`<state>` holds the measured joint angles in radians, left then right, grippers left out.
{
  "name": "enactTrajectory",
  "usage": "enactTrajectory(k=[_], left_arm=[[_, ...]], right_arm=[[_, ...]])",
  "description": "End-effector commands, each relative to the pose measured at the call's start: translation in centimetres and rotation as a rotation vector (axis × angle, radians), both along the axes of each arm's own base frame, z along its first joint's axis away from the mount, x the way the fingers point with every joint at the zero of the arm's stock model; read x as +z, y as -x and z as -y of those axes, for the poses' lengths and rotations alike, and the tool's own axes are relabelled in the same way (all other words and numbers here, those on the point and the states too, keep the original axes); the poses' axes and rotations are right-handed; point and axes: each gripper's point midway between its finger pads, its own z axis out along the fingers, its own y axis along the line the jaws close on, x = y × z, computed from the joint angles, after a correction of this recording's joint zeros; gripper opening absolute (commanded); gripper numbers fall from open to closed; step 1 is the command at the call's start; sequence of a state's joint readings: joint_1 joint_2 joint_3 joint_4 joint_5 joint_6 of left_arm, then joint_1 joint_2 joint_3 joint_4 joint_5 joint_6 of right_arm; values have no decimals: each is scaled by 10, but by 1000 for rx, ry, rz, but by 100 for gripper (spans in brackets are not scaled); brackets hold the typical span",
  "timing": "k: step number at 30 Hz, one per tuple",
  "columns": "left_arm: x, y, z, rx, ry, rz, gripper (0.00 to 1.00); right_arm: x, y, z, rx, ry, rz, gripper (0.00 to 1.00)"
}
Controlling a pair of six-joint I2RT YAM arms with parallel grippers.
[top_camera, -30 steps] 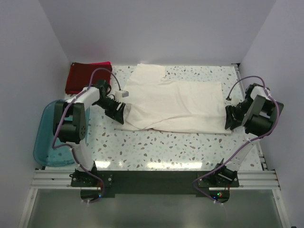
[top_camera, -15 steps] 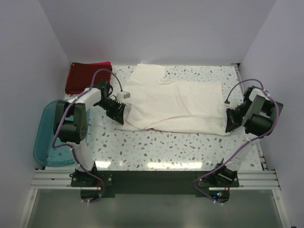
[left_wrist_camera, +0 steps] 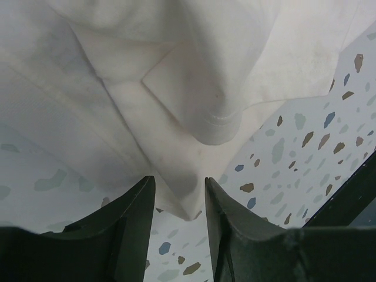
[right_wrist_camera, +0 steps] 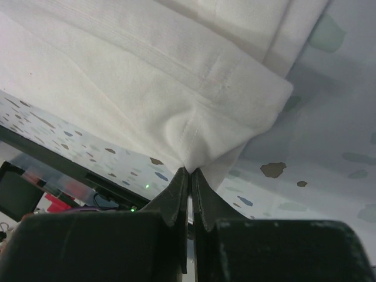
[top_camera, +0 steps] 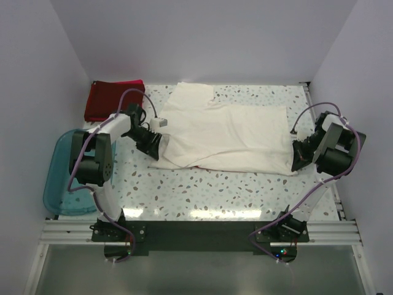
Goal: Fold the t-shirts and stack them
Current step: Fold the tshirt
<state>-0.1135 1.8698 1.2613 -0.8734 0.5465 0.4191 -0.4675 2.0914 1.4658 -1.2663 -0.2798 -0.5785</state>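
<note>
Two arms work a cream shirt [top_camera: 227, 132] lying spread across the middle of the speckled desk [top_camera: 202, 190], one sleeve reaching toward the back wall. A thin red sliver [top_camera: 199, 166] shows under the shirt's near edge.

At the shirt's right near corner, the right fingers [right_wrist_camera: 188, 176] are closed tight, with the hemmed corner of the cloth pinched between their tips. The cloth bunches into small creases just above the pinch. In the top view this arm is low over the desk at the right edge.

At the shirt's left side, the left fingers [top_camera: 155, 146] stand partly apart, low over the desk. The wrist view shows a folded edge of the cream cloth dipping into the gap between them, with a rounded hem hanging just beyond. They are not pinching the cloth.

A dark red shirt [top_camera: 113, 101] lies folded in the back left corner of the desk, well apart from the cream one. A strip of pink cloth [top_camera: 130, 82] shows along its far edge.

A teal tub [top_camera: 58, 178] sits at the left edge of the desk, just beside the left arm's elbow. What it holds cannot be made out.
</note>
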Motion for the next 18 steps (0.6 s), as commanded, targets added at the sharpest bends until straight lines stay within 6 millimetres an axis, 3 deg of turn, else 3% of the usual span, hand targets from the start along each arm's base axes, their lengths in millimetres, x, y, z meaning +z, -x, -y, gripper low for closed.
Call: enactTrajectory(k=[1, 9, 15, 18], left_arm=[[0, -10, -1, 26, -11, 29, 45], [-6, -4, 8, 22, 42, -34, 42], [8, -14, 11, 24, 56, 10, 27], [18, -16, 9, 18, 55, 36, 14]], right_arm=[[16, -8, 2, -1, 8, 63, 0], [14, -7, 2, 2, 8, 61, 0], [16, -9, 5, 13, 21, 72, 0], [20, -11, 7, 20, 29, 88, 0]])
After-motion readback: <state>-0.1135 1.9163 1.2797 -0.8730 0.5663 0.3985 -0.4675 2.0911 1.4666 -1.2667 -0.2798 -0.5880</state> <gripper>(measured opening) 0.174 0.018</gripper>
